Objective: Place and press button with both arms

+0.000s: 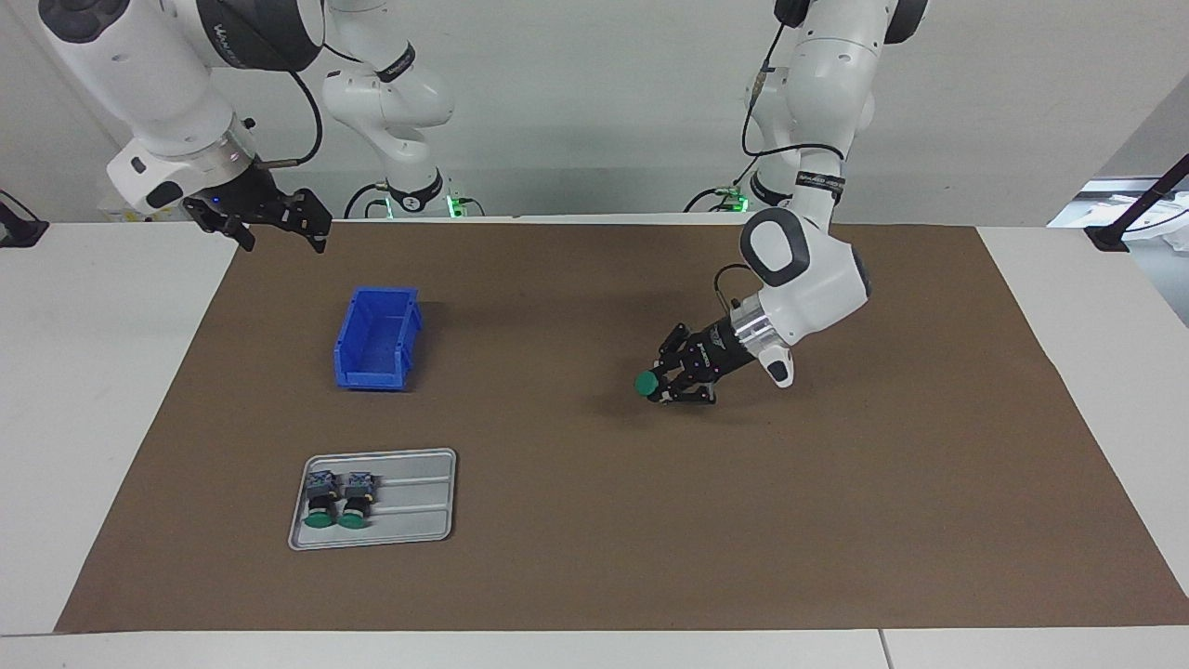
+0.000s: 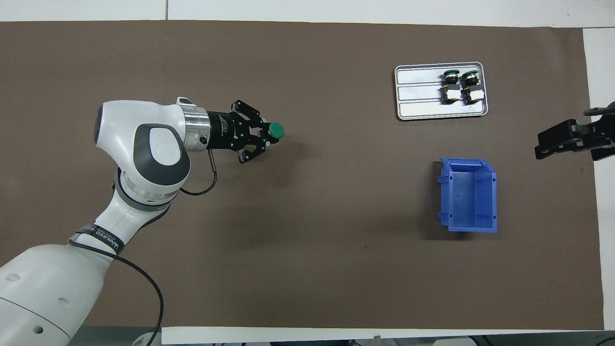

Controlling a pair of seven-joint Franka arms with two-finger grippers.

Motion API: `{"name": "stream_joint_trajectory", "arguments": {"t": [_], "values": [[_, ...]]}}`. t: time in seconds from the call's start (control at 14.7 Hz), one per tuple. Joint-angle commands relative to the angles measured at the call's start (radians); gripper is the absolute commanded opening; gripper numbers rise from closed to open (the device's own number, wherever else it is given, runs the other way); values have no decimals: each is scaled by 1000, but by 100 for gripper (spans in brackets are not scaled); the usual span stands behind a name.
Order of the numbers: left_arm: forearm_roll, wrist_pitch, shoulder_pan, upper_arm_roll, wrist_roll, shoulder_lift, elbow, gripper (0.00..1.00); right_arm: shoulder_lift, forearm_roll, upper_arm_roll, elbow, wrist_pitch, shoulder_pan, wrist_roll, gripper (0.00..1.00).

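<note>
Button (image 1: 646, 383) in left gripper (image 1: 667, 381), clamped by fingers, up over mat (image 1: 650, 520) mid-table. Long axis roughly upright; round green cap points up, body hidden in jaws. Tray (image 1: 423, 516) holds 2 more buttons (image 1: 336, 500) side by side, caps away from robots. Blue bin (image 1: 376, 339): nothing inside. Right gripper (image 1: 274, 218) waits, jaws apart, over mat's edge.

A blue bin (image 1: 378, 337) stands on the brown mat (image 1: 594, 520), and a grey tray (image 1: 409, 502) lies farther from the robots.
</note>
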Motion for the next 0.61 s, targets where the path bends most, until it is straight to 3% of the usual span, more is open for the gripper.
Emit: {"name": "stream_joint_trajectory", "arguments": {"t": [0.0,0.14,0.55], "values": [[-122,-50,43,-5,147,-13,-45,12,-23,-2,3,-27,10,-5,-15,100],[-227,-82,54,-4,275,-13,-84,11,-23,-2,5,-27,10,-5,-15,100],[-349,-229,122,-5,418,13,-105,10,-23,-2,5,-27,10,-5,-15,100]]}}
